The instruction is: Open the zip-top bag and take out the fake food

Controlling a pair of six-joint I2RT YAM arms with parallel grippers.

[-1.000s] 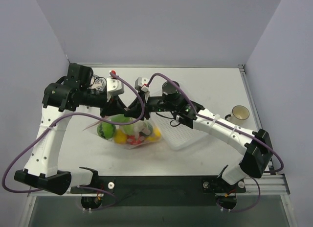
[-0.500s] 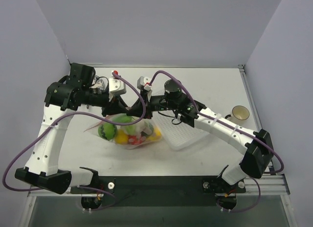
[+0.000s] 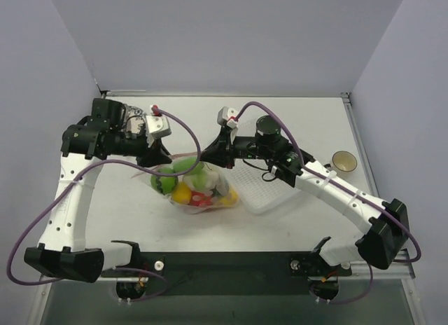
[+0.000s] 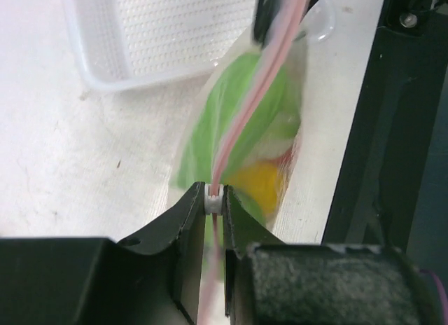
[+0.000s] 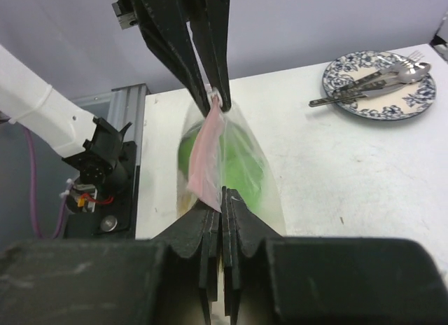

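Note:
The zip-top bag hangs between my two grippers just above the table, holding fake food: green, yellow and red pieces. My left gripper is shut on the white slider partway along the pink zip strip. My right gripper is shut on the strip a short way from the slider. In the right wrist view the left gripper's fingers pinch the slider straight ahead of my right gripper. Green food shows through the plastic.
A rigid clear mesh tray lies right of the bag, under the right arm, and also shows in the left wrist view. A cup stands at the far right. A patterned plate with cutlery sits at the back left.
The two grippers have drawn apart along the zip strip, the right one moving right. The bag has shifted a little right. The left wrist has turned.

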